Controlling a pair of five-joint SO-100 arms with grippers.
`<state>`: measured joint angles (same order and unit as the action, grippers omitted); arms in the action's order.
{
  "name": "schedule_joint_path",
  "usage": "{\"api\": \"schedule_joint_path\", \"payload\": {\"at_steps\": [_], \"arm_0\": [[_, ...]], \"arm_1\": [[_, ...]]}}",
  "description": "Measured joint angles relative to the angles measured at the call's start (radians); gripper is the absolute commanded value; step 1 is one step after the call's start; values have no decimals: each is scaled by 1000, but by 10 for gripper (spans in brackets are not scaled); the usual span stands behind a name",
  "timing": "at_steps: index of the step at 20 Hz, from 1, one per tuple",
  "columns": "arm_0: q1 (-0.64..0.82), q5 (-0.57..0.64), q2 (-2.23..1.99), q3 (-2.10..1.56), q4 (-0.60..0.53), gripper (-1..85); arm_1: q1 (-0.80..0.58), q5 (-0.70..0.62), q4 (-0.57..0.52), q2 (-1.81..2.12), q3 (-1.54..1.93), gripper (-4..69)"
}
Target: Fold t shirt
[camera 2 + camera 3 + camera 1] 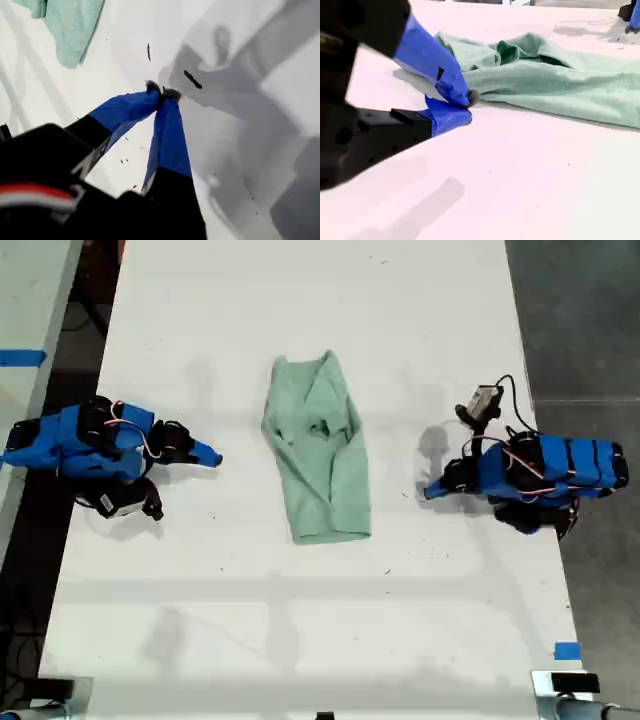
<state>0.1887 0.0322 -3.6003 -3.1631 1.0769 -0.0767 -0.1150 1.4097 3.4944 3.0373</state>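
In the exterior view you see the t shirt folded lengthwise, wrinkled, mid-table. Both arms lie low, my first gripper at that view's right and my second gripper at its left.

First wrist view: jaws pinched together, empty, tips at the tabletop.

Second wrist view: jaws closed, empty, near the cloth's edge.
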Motion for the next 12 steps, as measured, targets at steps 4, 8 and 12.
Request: {"api": "schedule_joint_path", "payload": {"at_steps": [4,8,12], "arm_0": [[-31,14,0,3,23,0],[-28,14,0,3,28,0],[-54,-21,175,146,32,0]], "arm_1": [[-21,0,15,0,0,-16],[-25,5,15,0,0,-16],[3,52,32,-25,-64,-15]]}}
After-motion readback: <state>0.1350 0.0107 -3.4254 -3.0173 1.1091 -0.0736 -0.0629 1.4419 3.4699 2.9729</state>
